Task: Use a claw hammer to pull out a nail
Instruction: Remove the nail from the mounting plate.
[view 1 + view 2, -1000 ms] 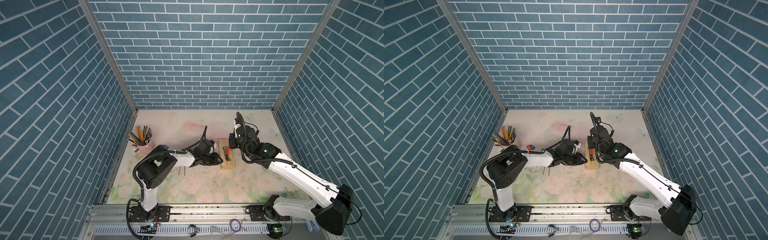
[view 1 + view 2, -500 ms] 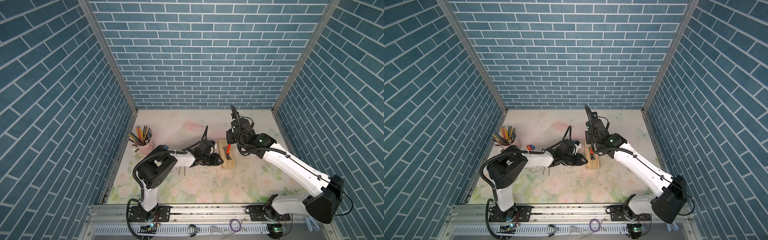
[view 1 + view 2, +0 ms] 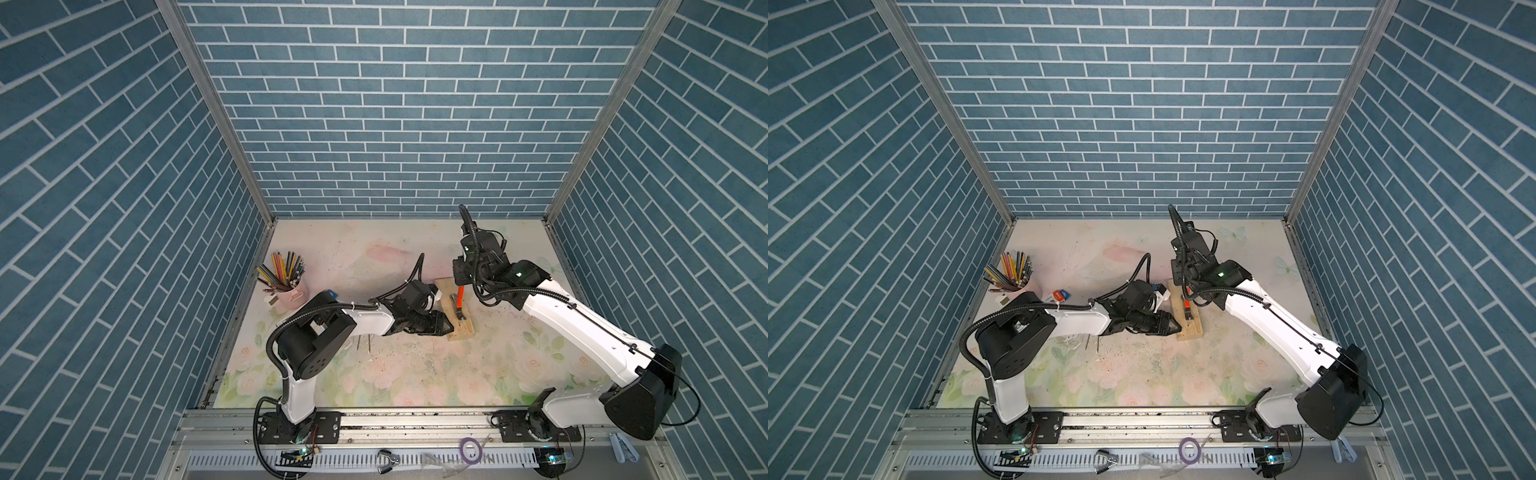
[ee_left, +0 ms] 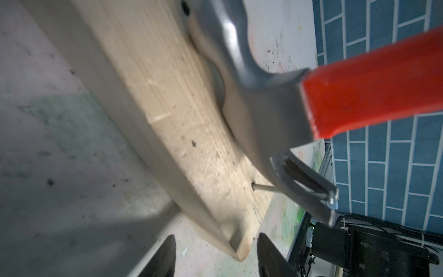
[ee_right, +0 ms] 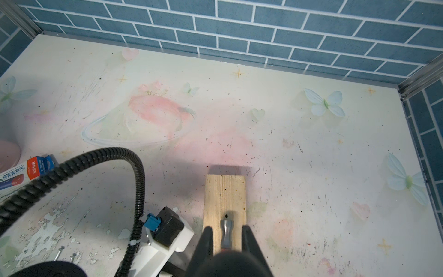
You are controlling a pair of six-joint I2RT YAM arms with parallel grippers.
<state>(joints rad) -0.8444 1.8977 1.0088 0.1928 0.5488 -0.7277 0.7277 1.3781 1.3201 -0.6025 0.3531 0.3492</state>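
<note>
The right claw [image 5: 227, 230] clamps the claw hammer [image 4: 275, 108] handle; its fork hooks the nail [image 4: 265, 188] in the wood block [image 4: 167, 96]. The left claw [image 4: 215, 236], lower centre, stands open beside it.

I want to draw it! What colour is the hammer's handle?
The hammer handle is orange-red, clearest in the left wrist view.

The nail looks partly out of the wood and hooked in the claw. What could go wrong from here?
1. The left gripper has its jaws open on either side of the wooden block corner, not clamping it. Further levering could lift or slide the block along with the nail.
2. The nail's head sits near the tips of the claw hammer fork, so it may slip out of the slot.
</note>
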